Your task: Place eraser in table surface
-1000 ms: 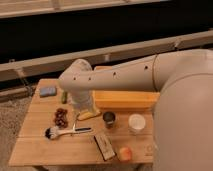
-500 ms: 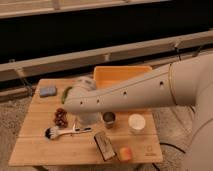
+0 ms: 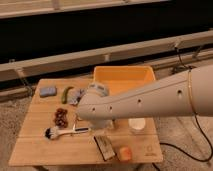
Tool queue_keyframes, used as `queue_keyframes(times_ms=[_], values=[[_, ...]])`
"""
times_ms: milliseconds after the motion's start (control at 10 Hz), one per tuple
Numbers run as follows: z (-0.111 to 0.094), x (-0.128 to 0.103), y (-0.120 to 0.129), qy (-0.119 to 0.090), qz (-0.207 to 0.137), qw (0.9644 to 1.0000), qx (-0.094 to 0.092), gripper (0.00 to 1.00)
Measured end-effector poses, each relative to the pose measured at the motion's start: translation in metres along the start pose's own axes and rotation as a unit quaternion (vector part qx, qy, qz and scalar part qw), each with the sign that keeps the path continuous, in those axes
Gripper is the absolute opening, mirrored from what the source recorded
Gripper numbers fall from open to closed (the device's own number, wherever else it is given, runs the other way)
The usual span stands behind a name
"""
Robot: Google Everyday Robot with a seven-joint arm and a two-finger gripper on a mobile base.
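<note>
Eraser (image 3: pixel 105 148) lies flat on the table surface (image 3: pixel 35 145), well in front of the bin (image 3: pixel 125 80), long axis pointing roughly at it. Your gripper (image 3: pixel 101 122) hovers between them, and I honestly can't tell its state.

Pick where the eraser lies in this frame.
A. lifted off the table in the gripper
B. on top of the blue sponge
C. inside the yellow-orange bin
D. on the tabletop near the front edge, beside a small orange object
D: the eraser lies flat on the table surface near its front edge, just left of the small orange object, with the gripper low under the arm's end, just behind it.
</note>
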Motion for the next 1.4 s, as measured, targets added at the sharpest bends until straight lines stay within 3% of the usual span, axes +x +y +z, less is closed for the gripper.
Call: queue_keyframes(times_ms=[600,1000,1400], values=[[0.021,0.016,0.008,0.039,-0.025,0.9982,-0.037,0.65],[0.038,0.023,0.012,0.073,-0.051,0.9958,-0.025,0.65],[0.048,0.025,0.012,0.09,-0.066,0.9936,-0.017,0.65]])
